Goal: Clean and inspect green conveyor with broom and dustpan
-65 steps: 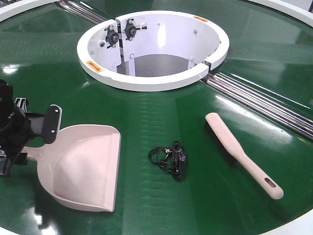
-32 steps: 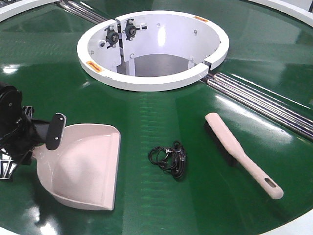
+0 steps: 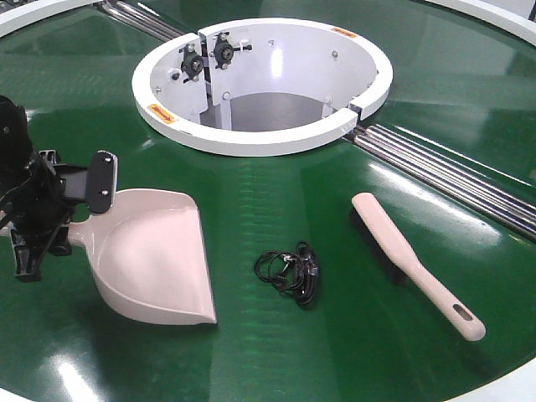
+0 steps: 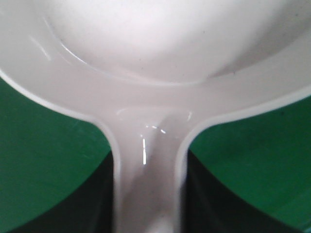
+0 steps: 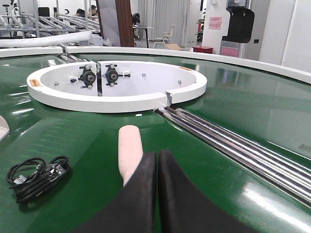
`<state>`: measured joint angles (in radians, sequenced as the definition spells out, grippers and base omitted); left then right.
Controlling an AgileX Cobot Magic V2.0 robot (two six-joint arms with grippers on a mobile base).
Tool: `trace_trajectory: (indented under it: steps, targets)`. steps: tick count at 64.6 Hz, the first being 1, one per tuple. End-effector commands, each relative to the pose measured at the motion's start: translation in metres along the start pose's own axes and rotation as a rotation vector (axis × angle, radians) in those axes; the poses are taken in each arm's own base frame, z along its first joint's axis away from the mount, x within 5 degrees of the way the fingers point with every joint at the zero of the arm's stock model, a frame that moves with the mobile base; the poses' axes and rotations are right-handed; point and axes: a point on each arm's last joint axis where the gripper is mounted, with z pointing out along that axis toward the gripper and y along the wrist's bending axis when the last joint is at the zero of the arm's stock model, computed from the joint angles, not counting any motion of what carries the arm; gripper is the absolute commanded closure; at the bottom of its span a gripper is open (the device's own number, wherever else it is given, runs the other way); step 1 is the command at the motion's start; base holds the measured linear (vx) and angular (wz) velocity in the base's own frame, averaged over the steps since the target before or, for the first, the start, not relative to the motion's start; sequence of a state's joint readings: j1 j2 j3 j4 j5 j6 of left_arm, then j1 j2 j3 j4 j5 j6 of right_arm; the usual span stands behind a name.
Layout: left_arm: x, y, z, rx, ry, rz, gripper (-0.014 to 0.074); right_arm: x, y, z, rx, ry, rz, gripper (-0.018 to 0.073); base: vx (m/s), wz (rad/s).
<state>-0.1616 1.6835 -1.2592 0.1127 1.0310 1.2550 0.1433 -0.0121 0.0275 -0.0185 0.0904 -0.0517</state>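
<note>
Green conveyor (image 3: 251, 352) belt carries all items. Left gripper (image 4: 148, 194) is clamped on the dustpan (image 3: 151, 260) handle, with the pan extending ahead of it. Right gripper (image 5: 157, 174) fingers are pressed together and empty. The broom (image 5: 130, 150) lies just ahead, slightly left; a black cable (image 5: 34, 177) lies farther left.

Lying on the green conveyor (image 3: 276, 360) across the lower frame, left to right and apart: dustpan (image 3: 151, 251), cable bundle (image 3: 289, 272), broom (image 3: 414, 264). Behind them, upper centre: central ring (image 3: 260, 141). Steel rollers (image 3: 452, 180) run from it toward the right edge.
</note>
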Motion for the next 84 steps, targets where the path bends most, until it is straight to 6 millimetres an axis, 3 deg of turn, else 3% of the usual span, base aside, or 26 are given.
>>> trace_trajectory:
  steps: [1, 31, 56, 84]
  targets:
    - [-0.001, 0.001, -0.024, -0.07, 0.036, 0.041, 0.0604, -0.006, 0.0, -0.001, 0.005, -0.077, -0.006, 0.0568, 0.0, 0.0]
    - [-0.032, -0.001, -0.026, -0.151, 0.004, 0.142, 0.0604, -0.006, 0.0, -0.001, 0.005, -0.077, -0.006, 0.0568, 0.0, 0.0]
    - [-0.051, -0.004, -0.007, -0.095, 0.033, 0.213, 0.0604, -0.006, 0.0, -0.001, 0.005, -0.077, -0.006, 0.0568, 0.0, 0.0]
    - [-0.047, -0.01, -0.005, -0.017, 0.069, 0.213, 0.0603, -0.006, 0.0, -0.001, 0.005, -0.077, -0.006, 0.0568, 0.0, 0.0]
